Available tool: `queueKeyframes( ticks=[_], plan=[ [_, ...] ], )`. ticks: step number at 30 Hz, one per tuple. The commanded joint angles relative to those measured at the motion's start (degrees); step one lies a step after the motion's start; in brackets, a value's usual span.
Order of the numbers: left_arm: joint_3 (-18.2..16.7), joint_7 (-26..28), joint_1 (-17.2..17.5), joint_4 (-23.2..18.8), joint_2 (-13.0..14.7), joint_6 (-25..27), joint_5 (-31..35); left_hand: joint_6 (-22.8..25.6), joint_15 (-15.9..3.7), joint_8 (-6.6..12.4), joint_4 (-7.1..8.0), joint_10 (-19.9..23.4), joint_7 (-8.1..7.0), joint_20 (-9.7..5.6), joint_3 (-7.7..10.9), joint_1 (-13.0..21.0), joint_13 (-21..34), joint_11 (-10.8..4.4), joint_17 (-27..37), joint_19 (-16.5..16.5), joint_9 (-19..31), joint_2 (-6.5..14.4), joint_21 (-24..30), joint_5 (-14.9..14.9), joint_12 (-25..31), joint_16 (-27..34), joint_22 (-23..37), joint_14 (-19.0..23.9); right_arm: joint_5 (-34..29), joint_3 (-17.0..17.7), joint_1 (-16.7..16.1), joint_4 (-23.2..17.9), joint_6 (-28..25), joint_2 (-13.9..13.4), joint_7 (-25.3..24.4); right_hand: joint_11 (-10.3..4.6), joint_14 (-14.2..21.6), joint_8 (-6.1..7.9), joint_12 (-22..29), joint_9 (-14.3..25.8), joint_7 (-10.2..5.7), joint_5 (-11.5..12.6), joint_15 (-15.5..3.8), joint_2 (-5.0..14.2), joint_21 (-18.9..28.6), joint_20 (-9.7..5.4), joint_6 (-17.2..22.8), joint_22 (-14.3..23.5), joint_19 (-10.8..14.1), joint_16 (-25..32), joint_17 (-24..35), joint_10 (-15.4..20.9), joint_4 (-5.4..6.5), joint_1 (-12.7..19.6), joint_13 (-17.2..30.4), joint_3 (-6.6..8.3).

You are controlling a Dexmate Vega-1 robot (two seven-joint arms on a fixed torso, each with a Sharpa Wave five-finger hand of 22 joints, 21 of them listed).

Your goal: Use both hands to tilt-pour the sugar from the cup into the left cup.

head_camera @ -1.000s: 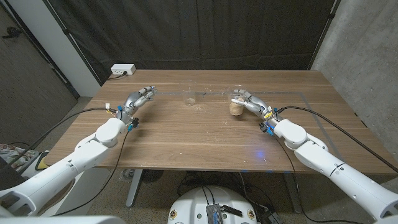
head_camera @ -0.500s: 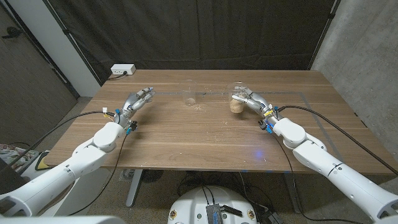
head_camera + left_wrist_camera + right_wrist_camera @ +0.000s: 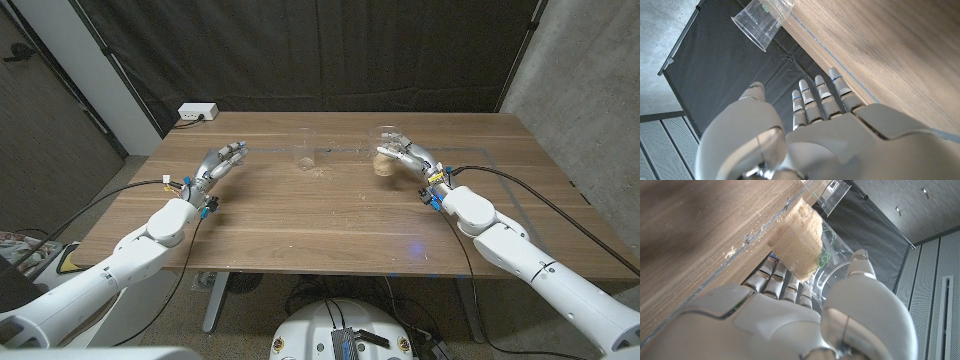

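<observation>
The left hand [image 3: 815, 140] shows from its back, holding nothing, its fingers [image 3: 822, 97] straight, side by side, well above the wooden table [image 3: 890, 50]. Well beyond them an empty clear plastic cup [image 3: 762, 22] stands on that table before a dark curtain [image 3: 725, 75].

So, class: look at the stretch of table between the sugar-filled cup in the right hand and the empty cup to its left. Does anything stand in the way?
Nothing visible does. The right hand grips the sugar cup, and only bare table with a few spilled grains lies between it and the empty cup. The left hand waits apart on the empty cup's other side.
</observation>
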Motion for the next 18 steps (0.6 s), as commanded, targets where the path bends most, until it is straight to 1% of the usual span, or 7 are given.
queueKeyframes(
  ticks=[1, 4, 7, 8, 11, 15, 18],
  plan=[
    [0.1, 2.6, 0.8, -2.4, 1.9, -0.2, 2.1, 0.5, -5.45, 0.49, -0.23, 0.1, -0.18, -0.17, -0.07, 0.0, 0.1, -0.20, 0.2, 0.2, 0.2, 0.2, 0.1, -0.1, -0.2, 0.3, 0.1, 0.2, 0.4, 0.2, 0.8, -0.1, -0.6, -0.3, 0.4, -0.01, 0.6, 0.33, 0.5, 0.4, -0.03, 0.2, -10.23, 0.15, 0.3, -1.01, 0.3, 0.2, 0.1, 0.3, 0.4, 0.8, 0.39, 0.9, 0.5, 0.07],
    [0.0, 6.4, 1.7, -5.3, 3.6, 2.0, 5.3, -0.3, -4.96, 0.18, -0.46, -1.2, -0.17, 0.00, -1.15, -0.7, 0.1, 0.16, 0.3, -0.2, 0.2, -1.9, -0.1, -0.2, -0.6, -0.2, 0.1, -0.9, 0.4, 0.2, 0.9, -0.2, -0.8, -0.4, 0.4, 0.07, 0.7, 0.39, 0.6, 0.6, 0.03, 0.2, -10.21, 0.14, 0.3, -1.03, 0.3, 0.2, 0.1, 0.4, 0.5, 0.9, 0.43, 0.9, 0.6, 0.04],
    [0.0, 9.7, 2.5, -8.1, 5.2, 4.7, 8.3, -2.4, -4.80, -0.40, -0.46, -3.2, -0.26, 0.22, -2.46, -1.8, 0.3, -0.40, 0.4, -0.7, 0.5, -4.0, -0.4, 0.1, -1.3, -0.7, 0.1, -2.5, 0.2, 0.0, 1.1, -0.2, -0.8, -0.4, 0.6, 0.04, 0.7, 0.45, 0.7, 0.7, 0.08, 0.2, -10.16, 0.15, 0.4, -0.99, 0.3, 0.2, 0.0, 0.4, 0.6, 1.0, 0.48, 0.9, 0.7, 0.02],
    [0.1, 10.8, 2.7, -8.8, 5.6, 5.6, 9.2, -3.0, -4.56, -0.49, -0.43, -4.0, -0.28, 0.26, -2.80, -2.1, 0.3, -0.72, 0.5, -0.7, 0.6, -4.4, -0.4, 0.2, -1.5, -0.9, 0.1, -3.1, 0.2, -0.1, 1.1, -0.2, -0.9, -0.4, 0.6, -0.07, 0.8, 0.46, 0.7, 0.7, 0.00, 0.2, -10.21, 0.17, 0.3, -1.04, 0.3, 0.2, -0.1, 0.4, 0.6, 1.0, 0.48, 0.9, 0.8, 0.04],
    [0.4, 13.1, 2.9, -10.2, 6.3, 7.6, 11.5, -4.8, -4.33, -0.73, -0.31, -5.9, 0.02, 0.13, -3.77, -2.9, 0.6, -0.09, 0.7, -1.2, 1.1, -5.7, -0.6, 0.5, -1.9, -1.2, 0.1, -4.2, 0.2, -0.3, 1.4, 0.1, -0.8, -0.2, 0.8, -0.03, 0.9, 0.49, 0.8, 0.8, 0.08, 0.2, -10.22, 0.15, 0.4, -1.01, 0.3, 0.3, -0.1, 0.5, 0.7, 1.1, 0.48, 0.9, 0.9, 0.01],
    [0.8, 15.5, 2.8, -11.6, 6.9, 10.3, 14.3, -6.3, -3.71, -0.73, -0.32, -7.6, 1.37, 0.04, -4.98, -3.8, 0.9, -0.30, 1.1, -1.4, 1.6, -7.5, -0.8, 1.0, -2.0, -1.5, 0.1, -5.4, -0.1, -0.5, 1.6, -0.1, -0.9, -0.2, 0.8, -0.15, 0.9, 0.58, 0.9, 1.1, 0.02, 0.2, -10.22, 0.27, 0.4, -1.28, 0.2, 0.3, -0.3, 0.3, 0.9, 1.0, 0.64, 0.9, 1.2, 0.00],
    [1.2, 17.3, 2.6, -12.4, 7.2, 12.0, 16.8, -6.5, -3.72, -0.60, -0.31, -7.9, 1.65, 0.02, -5.40, -4.1, 1.0, -0.38, 1.2, -1.4, 1.8, -8.1, -0.9, 1.1, -1.9, -1.6, 0.2, -5.7, -0.2, -0.5, 1.6, -0.4, -1.1, -0.3, 0.8, -0.10, 1.0, 0.63, 1.0, 1.2, 0.07, 0.2, -10.25, 0.21, 0.5, -1.25, 0.2, 0.3, -0.3, 0.4, 1.0, 1.1, 0.60, 1.0, 1.4, -0.03]
  ],
)
